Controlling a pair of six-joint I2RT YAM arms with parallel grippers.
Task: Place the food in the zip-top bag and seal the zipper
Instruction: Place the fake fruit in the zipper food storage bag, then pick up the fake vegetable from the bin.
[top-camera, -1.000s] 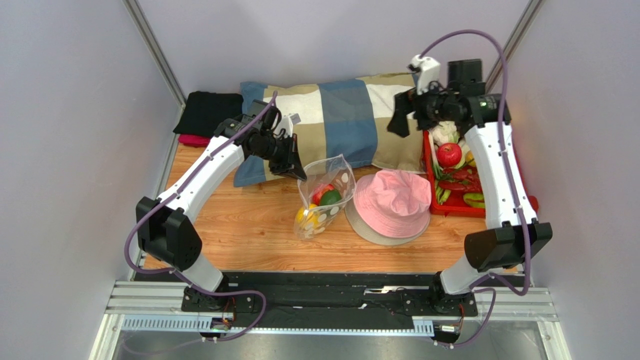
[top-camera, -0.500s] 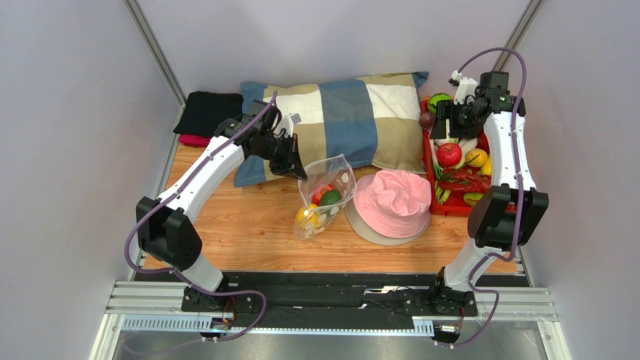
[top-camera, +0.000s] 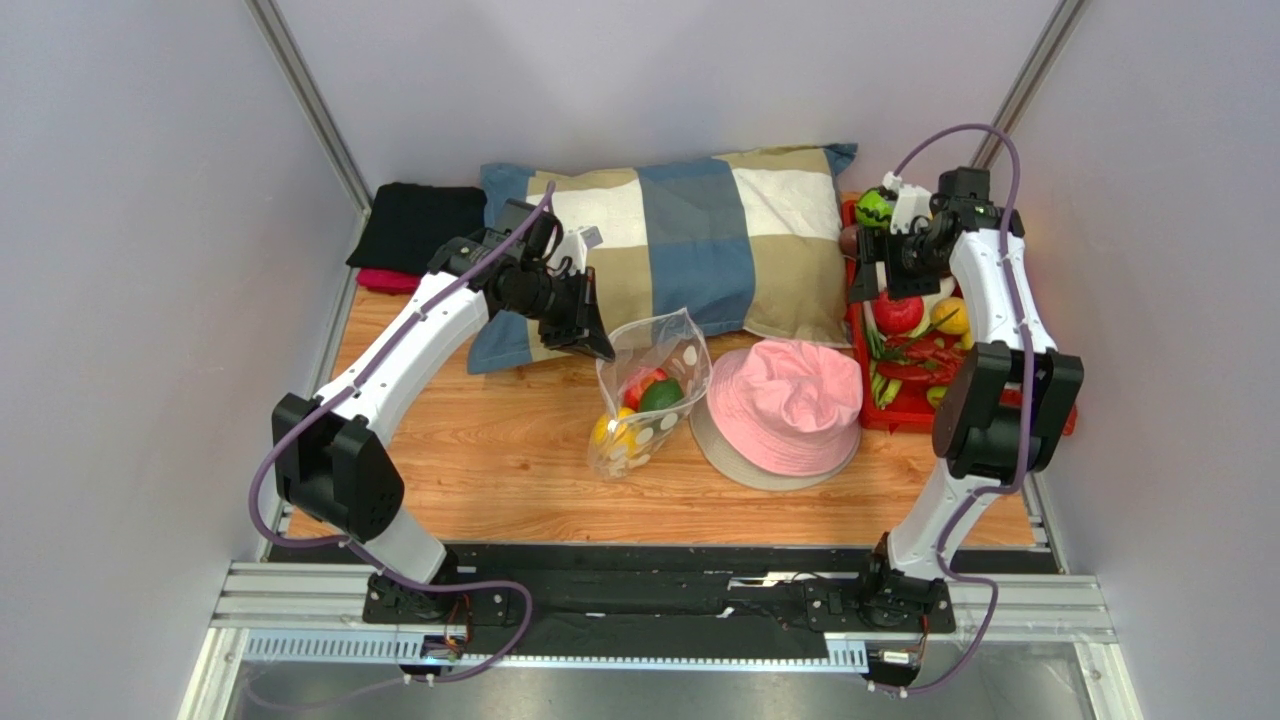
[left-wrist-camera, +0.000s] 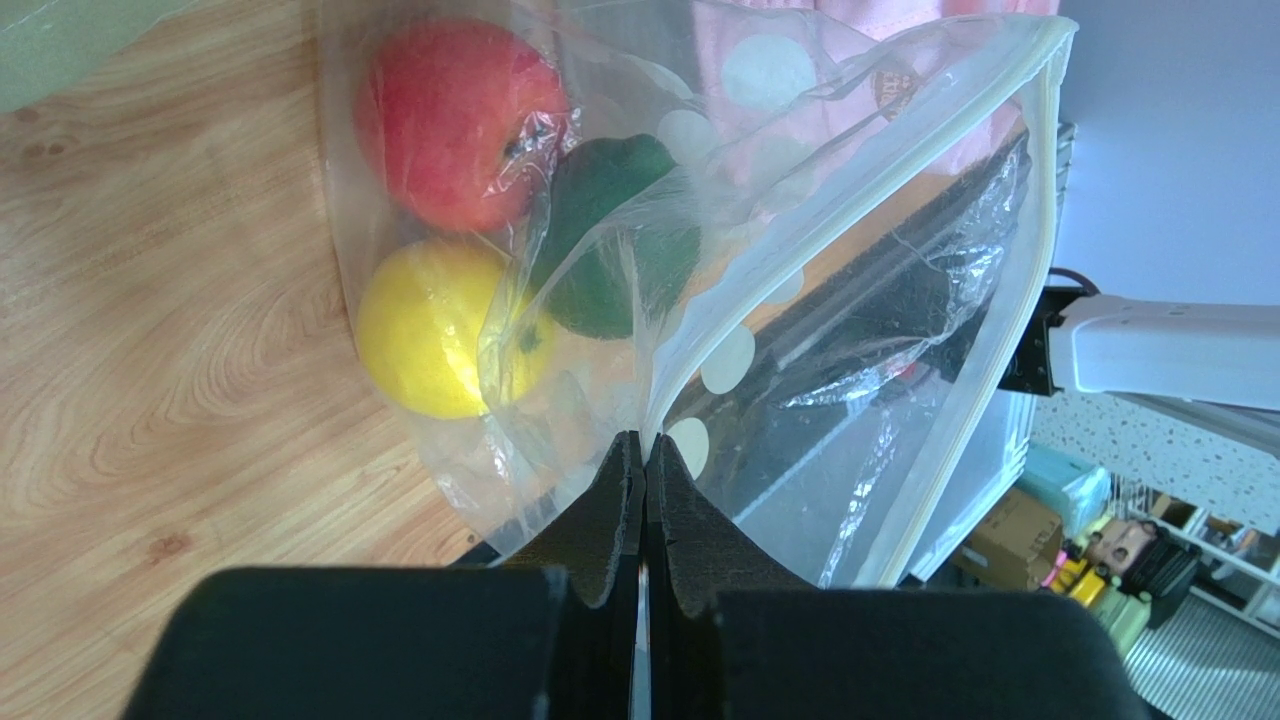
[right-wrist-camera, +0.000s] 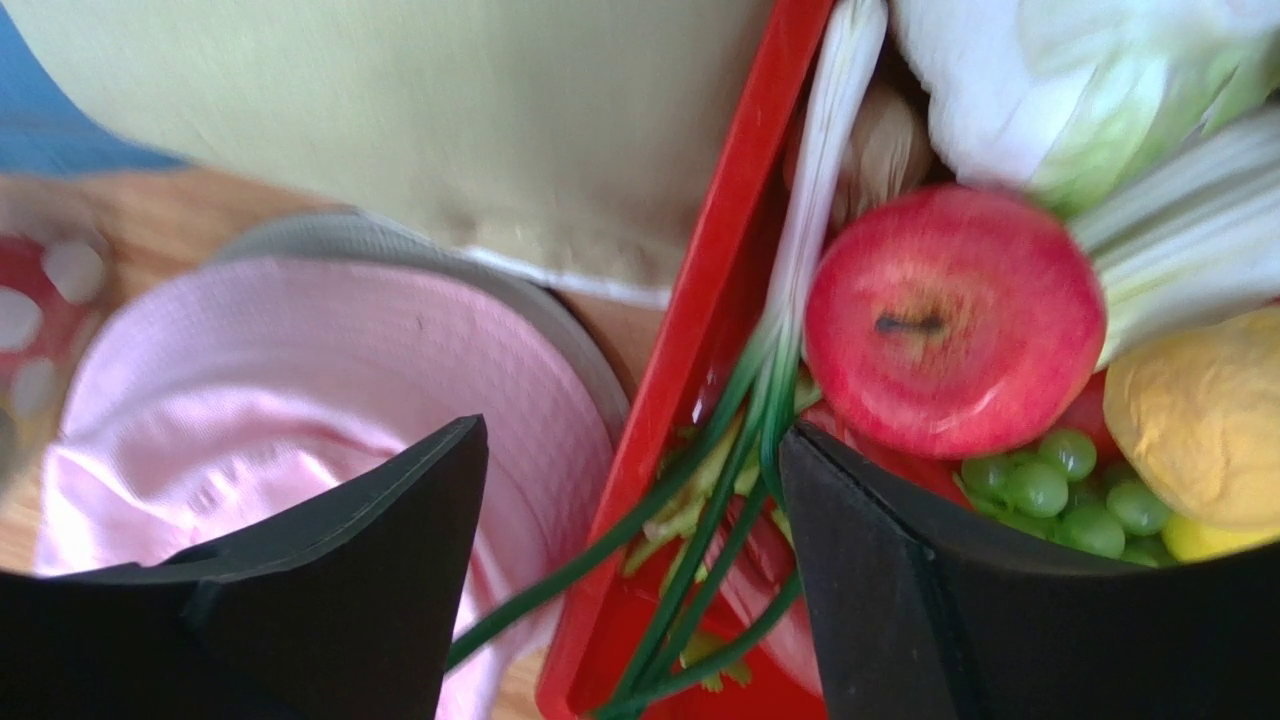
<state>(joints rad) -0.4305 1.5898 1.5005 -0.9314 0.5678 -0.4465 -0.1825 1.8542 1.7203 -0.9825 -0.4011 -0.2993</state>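
On the bench (top-camera: 496, 450), beside the pink hat (top-camera: 781, 408), we see the zip-top bag (top-camera: 649, 393) holding red, yellow and green food (left-wrist-camera: 428, 330). Our left fingers (left-wrist-camera: 609, 510) press together, pinching its zipper (left-wrist-camera: 842, 195). Our right fingers (right-wrist-camera: 376, 570) stand spread over the red tray (right-wrist-camera: 721, 285), straddling the spring onion (right-wrist-camera: 824, 150).

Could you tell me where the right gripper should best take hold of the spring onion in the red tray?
Probably the single white stalk of the spring onion, from above, jaws set across it: it lies flat along the wall of the red tray, beside the red apple, and its green leaves splay loosely.
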